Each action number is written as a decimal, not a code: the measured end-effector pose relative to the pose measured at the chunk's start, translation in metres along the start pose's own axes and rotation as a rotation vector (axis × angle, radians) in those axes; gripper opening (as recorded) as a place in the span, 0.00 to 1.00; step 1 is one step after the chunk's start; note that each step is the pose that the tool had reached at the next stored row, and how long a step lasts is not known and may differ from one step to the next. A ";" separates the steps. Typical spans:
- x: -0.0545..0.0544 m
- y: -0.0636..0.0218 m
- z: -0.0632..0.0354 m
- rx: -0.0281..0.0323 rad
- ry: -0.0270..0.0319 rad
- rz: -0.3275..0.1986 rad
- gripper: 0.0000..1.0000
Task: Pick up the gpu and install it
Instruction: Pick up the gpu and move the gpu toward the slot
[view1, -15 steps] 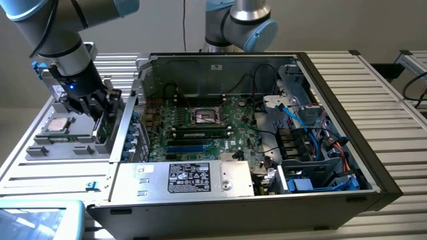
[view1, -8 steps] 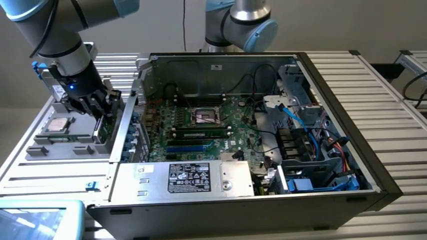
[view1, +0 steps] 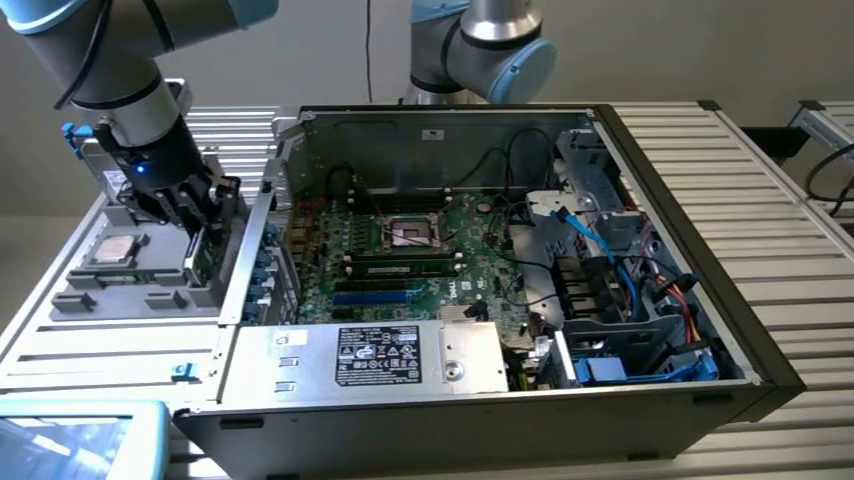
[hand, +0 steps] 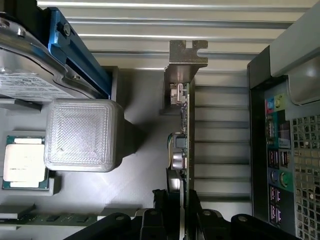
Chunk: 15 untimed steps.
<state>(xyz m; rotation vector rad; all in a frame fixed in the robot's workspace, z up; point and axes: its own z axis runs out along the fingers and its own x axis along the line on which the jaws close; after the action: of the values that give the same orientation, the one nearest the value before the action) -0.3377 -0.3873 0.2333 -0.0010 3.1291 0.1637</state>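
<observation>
The gpu (hand: 183, 135) stands on edge in the grey parts holder (hand: 135, 175), seen edge-on, its metal bracket (hand: 187, 55) at the far end. My gripper (hand: 176, 202) has its two black fingers pressed against both faces of the card and is shut on it. In the exterior view the gripper (view1: 194, 215) reaches down into the holder (view1: 134, 295) at the exterior view's left, beside the open computer case (view1: 667, 330). A strip of the card's green board (view1: 200, 258) shows below the fingers. The motherboard (view1: 400, 250) lies exposed inside the case.
A processor (hand: 24, 162) and a silver drive with a white label (hand: 30, 75) sit in the holder, along with a memory stick (hand: 50, 218). The case's rear port panel (hand: 280, 160) stands close beside the card. A second arm (view1: 481, 50) rises behind the case.
</observation>
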 end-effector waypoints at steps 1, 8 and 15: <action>0.000 0.0002 -0.0031 -0.0013 0.0003 0.000 0.28; 0.000 0.0029 -0.0346 -0.0016 0.0004 0.000 0.28; -0.001 0.0062 -0.0662 -0.0016 0.0002 0.001 0.28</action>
<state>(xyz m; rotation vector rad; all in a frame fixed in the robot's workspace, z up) -0.3376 -0.3880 0.2998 0.0002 3.1292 0.1662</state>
